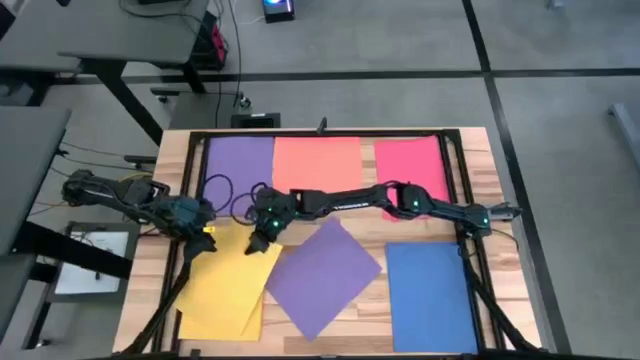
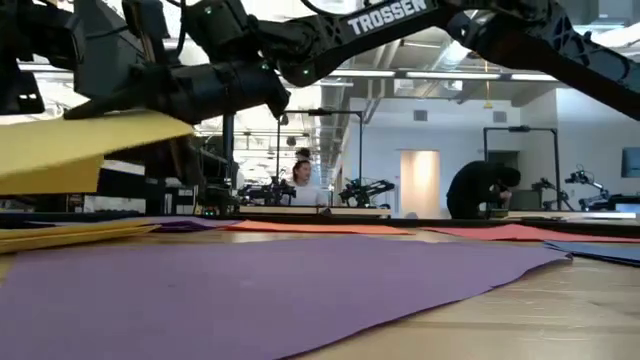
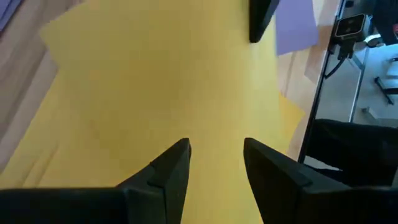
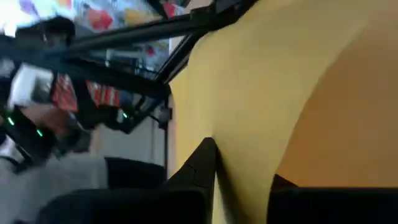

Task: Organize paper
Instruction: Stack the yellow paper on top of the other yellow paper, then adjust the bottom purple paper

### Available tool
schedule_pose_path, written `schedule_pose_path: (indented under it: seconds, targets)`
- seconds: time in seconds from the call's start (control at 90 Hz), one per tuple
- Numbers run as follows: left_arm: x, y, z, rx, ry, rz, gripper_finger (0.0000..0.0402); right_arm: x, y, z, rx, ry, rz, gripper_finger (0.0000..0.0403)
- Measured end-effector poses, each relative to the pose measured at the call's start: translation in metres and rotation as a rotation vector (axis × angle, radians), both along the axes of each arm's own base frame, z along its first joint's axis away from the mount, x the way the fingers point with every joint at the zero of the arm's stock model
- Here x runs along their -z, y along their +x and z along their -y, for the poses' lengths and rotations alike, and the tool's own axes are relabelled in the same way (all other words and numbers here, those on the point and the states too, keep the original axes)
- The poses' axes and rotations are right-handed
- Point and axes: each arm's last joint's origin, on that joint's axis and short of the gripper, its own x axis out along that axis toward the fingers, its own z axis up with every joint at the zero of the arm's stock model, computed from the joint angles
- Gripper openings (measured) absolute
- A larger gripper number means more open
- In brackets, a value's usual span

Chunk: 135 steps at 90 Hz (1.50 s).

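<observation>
Thin matt yellow paper sheet (image 1: 228, 283) with a smooth bowed surface, matt purple paper sheet (image 1: 325, 275) rippled along its edge, pale wood-grain table (image 1: 478, 165) of butcher-block strips, matt black metal frame (image 1: 456, 168) along the table edges, dark matt plastic fingers (image 3: 166, 177)

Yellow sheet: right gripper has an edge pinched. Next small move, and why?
Probably keep lifting and peel it clear. The right gripper holds the yellow sheet raised off the table in the low view, another yellow sheet lying beneath. The left gripper hovers open above it, ready to help.
</observation>
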Motion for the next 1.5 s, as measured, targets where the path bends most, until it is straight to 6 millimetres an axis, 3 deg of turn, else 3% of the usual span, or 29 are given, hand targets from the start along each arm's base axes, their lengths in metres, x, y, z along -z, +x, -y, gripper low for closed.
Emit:
schedule_pose_path:
  seconds: [0.133,0.244,0.4,0.511,0.667,0.8,1.078,1.267,1.378,1.5]
  targets:
    - [0.000,0.000,0.000,0.001,0.001,0.001,0.0137,0.002,-0.001,0.010,0.054,0.010,-0.037,0.0087]
    - [0.000,0.000,0.000,0.003,0.003,0.002,0.0137,0.003,-0.001,0.026,0.061,-0.147,0.044,0.0137]
    - [0.000,0.000,0.000,-0.002,-0.001,0.000,0.0137,-0.004,0.001,0.045,0.085,-0.237,0.145,0.0172]
    - [0.000,0.000,0.000,-0.003,-0.001,0.000,0.0137,-0.003,0.000,0.039,0.042,-0.293,0.161,0.0177]
    - [0.000,0.000,0.000,0.004,0.003,0.005,0.0137,-0.005,0.006,0.015,-0.001,-0.323,0.279,0.0172]
    - [0.000,0.000,0.000,0.003,0.003,0.005,0.0137,0.007,0.003,0.003,-0.027,-0.416,0.210,0.0165]
    - [0.000,0.000,0.000,-0.010,0.002,0.002,0.0137,0.006,0.005,0.025,0.154,-0.515,0.189,0.0162]
    - [0.000,0.000,0.000,-0.019,-0.005,-0.002,0.0137,-0.002,0.003,0.036,0.150,-0.443,0.185,0.0162]
    - [0.000,0.000,0.000,-0.024,-0.009,-0.005,0.0137,-0.025,-0.003,0.018,0.022,-0.328,0.198,0.0162]
    - [0.000,0.000,0.000,-0.038,-0.019,-0.010,0.0137,-0.036,-0.016,-0.040,-0.125,-0.294,0.094,0.0162]
